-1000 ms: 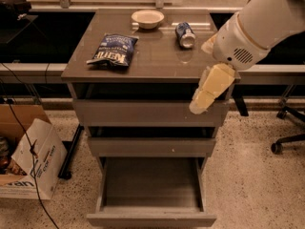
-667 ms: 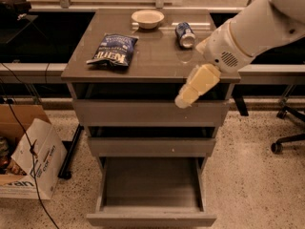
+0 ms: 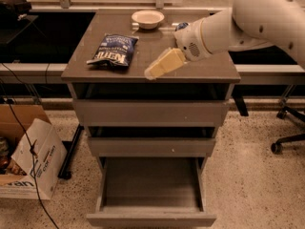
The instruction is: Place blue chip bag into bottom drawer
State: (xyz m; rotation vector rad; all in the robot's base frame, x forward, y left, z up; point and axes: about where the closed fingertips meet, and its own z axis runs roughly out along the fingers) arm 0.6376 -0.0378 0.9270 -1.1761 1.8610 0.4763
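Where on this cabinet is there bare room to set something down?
The open grey-brown bottom drawer looks bare. On the grey cabinet top, free patches lie at the far-left corner behind the dark-blue foil chip bag, and between it and the small white bowl. The right side is crowded: the cream gripper hangs over its front.

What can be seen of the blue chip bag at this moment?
The blue chip bag is a small dark-blue packet that looks like crinkled foil, with white lettering on its upper face. It lies flat and slightly askew on the left half of the cabinet top, touching nothing but that surface. The gripper hangs to its right near the front edge, apart from it. The bottom drawer stands open below, and the bag is not in it.
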